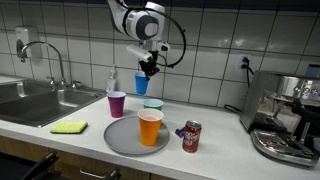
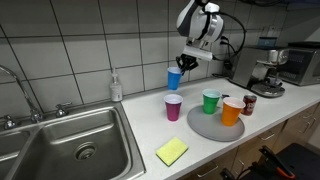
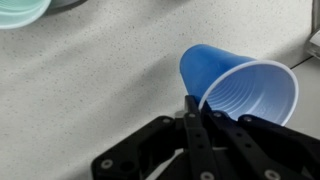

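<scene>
Blue cup is clamped at its rim by the hand, clear above the table. We read its long axis from 10 to 4 o'clock in the wrist view, mouth at 4.

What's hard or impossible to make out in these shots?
The green cup is mostly hidden behind the orange cup in an exterior view.
The label on the soda can is too small to read in both exterior views.
The coffee machine is cut off by the right edge.
In the wrist view, the gripper covers part of the rim of the blue cup.
</scene>
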Motion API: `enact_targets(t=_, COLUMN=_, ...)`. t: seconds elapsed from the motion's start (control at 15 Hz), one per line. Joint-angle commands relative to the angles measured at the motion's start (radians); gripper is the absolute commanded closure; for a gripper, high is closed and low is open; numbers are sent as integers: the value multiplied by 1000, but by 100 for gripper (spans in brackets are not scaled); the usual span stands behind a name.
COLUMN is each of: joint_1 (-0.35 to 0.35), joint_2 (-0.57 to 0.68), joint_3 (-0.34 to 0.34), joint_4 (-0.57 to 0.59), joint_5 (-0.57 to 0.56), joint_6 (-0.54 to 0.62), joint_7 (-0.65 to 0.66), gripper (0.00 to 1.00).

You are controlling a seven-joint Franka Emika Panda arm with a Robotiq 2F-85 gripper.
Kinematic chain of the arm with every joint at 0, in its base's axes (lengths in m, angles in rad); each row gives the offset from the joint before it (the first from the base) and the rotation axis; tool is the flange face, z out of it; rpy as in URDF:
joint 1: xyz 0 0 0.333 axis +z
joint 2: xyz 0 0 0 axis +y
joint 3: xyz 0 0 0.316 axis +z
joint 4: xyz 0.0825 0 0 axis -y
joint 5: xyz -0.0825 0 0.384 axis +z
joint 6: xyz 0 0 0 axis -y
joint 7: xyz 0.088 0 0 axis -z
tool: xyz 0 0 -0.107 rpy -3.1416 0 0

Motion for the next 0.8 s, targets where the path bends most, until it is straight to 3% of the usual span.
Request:
enact_targets(t=0.0, joint_1=-35, joint_2=-88, joint_3=23, joint_4=-75, joint_5=44, joint_6=-23, joint_7=-80, gripper=99)
enact_targets(t=0.73, joint_1=-9, joint_2=-255, joint_3=-12, joint_4=-275, joint_5=9, joint_6=21, joint_7=-70, gripper=99)
